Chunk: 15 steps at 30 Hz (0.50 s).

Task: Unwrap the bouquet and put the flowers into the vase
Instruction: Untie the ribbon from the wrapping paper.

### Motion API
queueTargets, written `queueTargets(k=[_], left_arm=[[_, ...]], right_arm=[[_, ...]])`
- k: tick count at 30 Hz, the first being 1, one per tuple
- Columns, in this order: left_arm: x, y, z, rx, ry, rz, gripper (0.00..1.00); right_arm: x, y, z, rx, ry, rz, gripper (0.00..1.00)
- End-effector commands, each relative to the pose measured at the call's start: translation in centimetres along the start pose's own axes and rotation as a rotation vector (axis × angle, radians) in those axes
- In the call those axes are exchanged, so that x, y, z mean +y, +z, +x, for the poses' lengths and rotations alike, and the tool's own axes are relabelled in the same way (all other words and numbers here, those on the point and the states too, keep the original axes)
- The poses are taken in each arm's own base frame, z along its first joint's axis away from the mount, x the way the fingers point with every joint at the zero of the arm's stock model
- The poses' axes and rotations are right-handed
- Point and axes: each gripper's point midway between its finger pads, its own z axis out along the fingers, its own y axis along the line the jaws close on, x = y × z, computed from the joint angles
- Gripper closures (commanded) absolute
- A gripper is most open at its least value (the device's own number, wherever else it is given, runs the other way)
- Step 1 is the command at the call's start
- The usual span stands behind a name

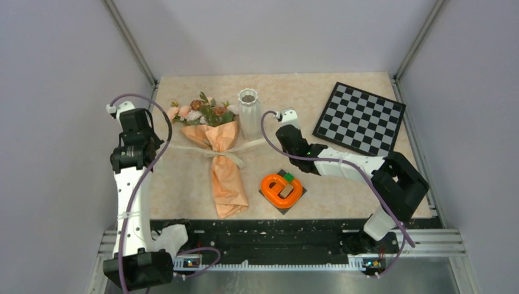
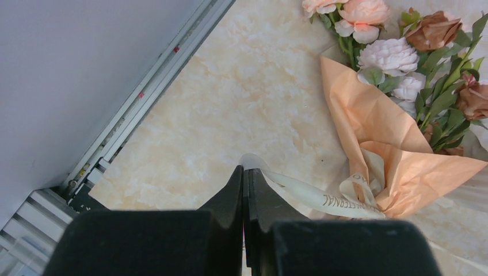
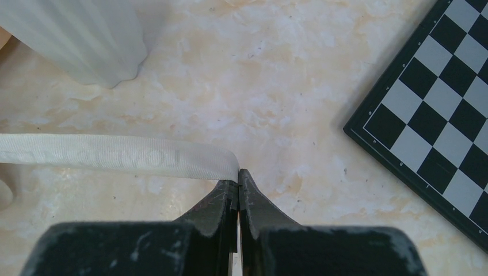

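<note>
The bouquet (image 1: 224, 168) lies on the table in peach paper (image 2: 374, 126), flowers (image 1: 202, 110) pointing to the far side. Roses and leaves (image 2: 397, 57) stick out of the wrap. A cream ribbon (image 1: 183, 148) still crosses the paper's waist and stretches out to both sides. My left gripper (image 1: 164, 144) (image 2: 243, 170) is shut on the ribbon's left end (image 2: 311, 195). My right gripper (image 1: 272, 138) (image 3: 238, 172) is shut on the right end (image 3: 115, 155). The white ribbed vase (image 1: 248, 113) (image 3: 80, 40) stands upright just right of the flowers, behind the right-hand ribbon.
An orange plastic ring (image 1: 283, 187) sits on a dark square pad near the front, right of the paper's tail. A chessboard (image 1: 360, 118) (image 3: 437, 115) lies at the back right. The left wall rail (image 2: 144, 92) runs close beside my left gripper.
</note>
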Motion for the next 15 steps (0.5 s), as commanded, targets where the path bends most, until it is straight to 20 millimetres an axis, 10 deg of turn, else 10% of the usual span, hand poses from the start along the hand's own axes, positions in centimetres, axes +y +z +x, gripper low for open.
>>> queueTargets(k=[1, 15], left_arm=[[0.5, -1.5, -3.5, -0.101, -0.027, -0.018, 1.00], [2.1, -3.4, -7.1, -0.203, -0.030, -0.088, 1.00]], right_arm=[[-1.6, -0.8, -1.5, -0.038, 0.044, 0.036, 1.00], [-2.8, -1.0, -1.1, -0.023, 0.045, 0.064, 1.00]])
